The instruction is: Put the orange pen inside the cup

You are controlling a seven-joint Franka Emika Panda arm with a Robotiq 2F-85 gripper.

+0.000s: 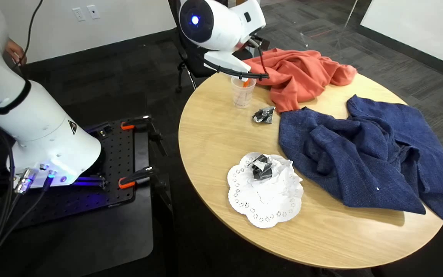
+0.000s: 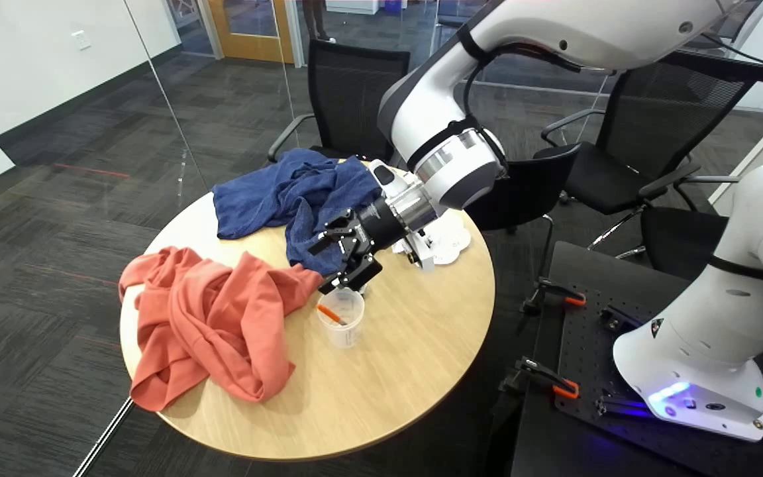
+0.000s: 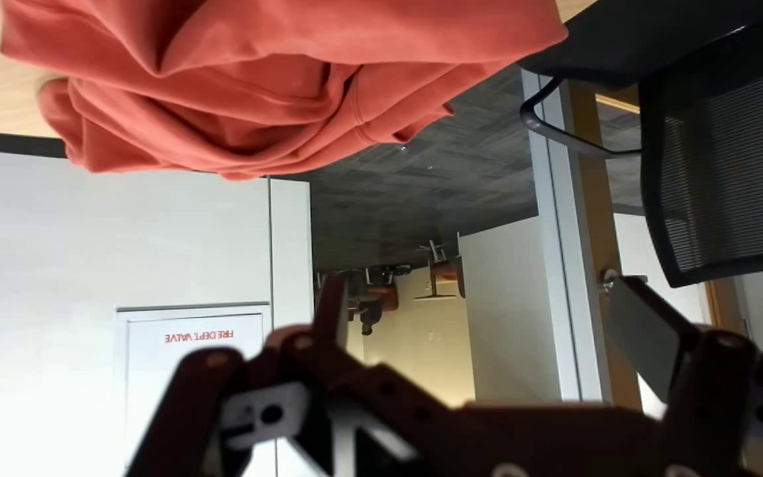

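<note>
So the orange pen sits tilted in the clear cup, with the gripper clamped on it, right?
Not clamped: the wrist view shows the gripper with its jaws apart, holding nothing. The orange pen does sit tilted in the clear cup.

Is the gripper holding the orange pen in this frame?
No: in an exterior view the orange pen slants inside the clear plastic cup, while the gripper stands open.

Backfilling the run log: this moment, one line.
pen: inside cup | cup: upright on table | tool: open, empty
</note>
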